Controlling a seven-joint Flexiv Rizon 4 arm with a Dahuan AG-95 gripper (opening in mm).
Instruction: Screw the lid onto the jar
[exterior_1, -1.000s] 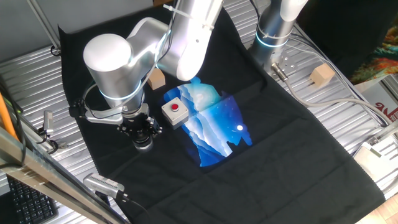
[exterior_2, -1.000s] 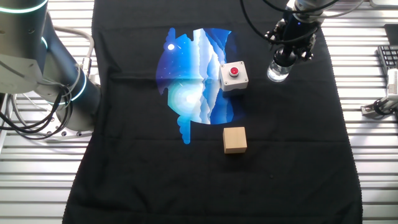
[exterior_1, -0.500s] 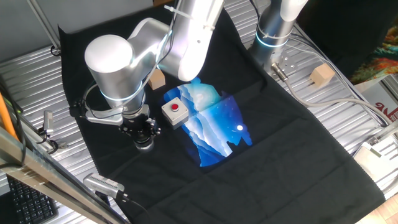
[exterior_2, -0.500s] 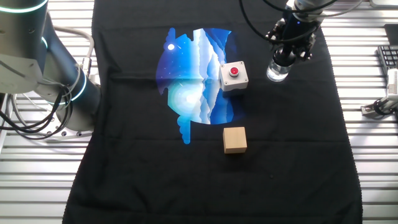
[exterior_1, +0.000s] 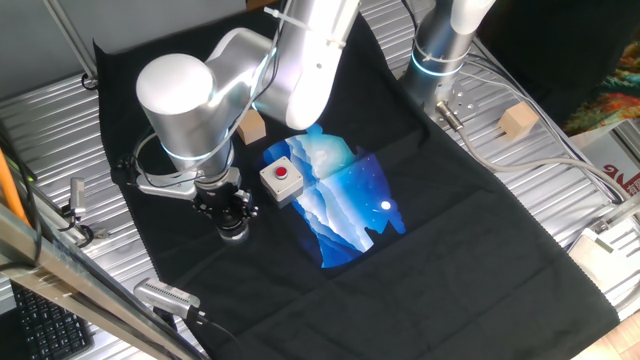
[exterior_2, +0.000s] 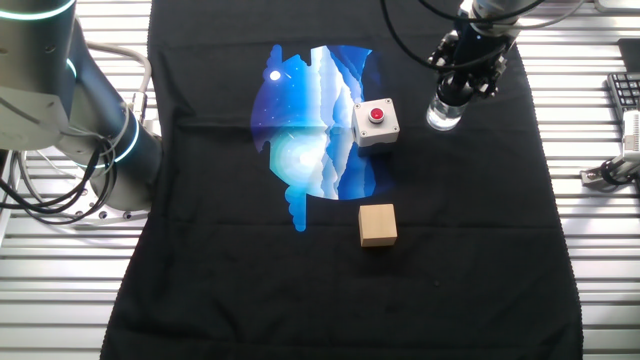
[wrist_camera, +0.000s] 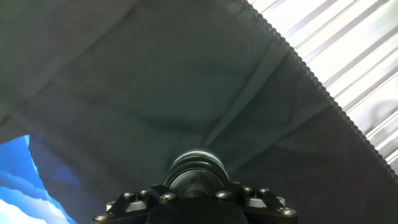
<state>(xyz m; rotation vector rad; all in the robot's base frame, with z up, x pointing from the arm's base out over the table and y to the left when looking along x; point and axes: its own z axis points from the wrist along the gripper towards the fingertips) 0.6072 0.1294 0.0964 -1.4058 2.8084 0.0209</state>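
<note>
My gripper (exterior_1: 232, 216) points straight down at the left part of the black cloth, close left of the red-button box. It is shut on the black lid (wrist_camera: 196, 182), which sits on top of the small clear jar (exterior_2: 445, 117). The jar stands upright on the cloth under the fingers and also shows in one fixed view (exterior_1: 234, 233). In the other fixed view the gripper (exterior_2: 457, 93) covers the lid, so only the jar's clear body shows. In the hand view the gripper (wrist_camera: 196, 198) fills the bottom edge, with a round pale rim (wrist_camera: 186, 163) just beyond the lid.
A white box with a red button (exterior_2: 376, 122) stands next to the jar. A tan wooden cube (exterior_2: 378, 224) lies on the cloth, and another cube (exterior_1: 517, 121) on the metal table. A second arm's base (exterior_1: 440, 48) stands at the cloth's edge. The cloth's edge (wrist_camera: 311, 74) runs close by.
The gripper has turned a little on the lid and the jar has shifted very slightly. Nothing else has moved.
</note>
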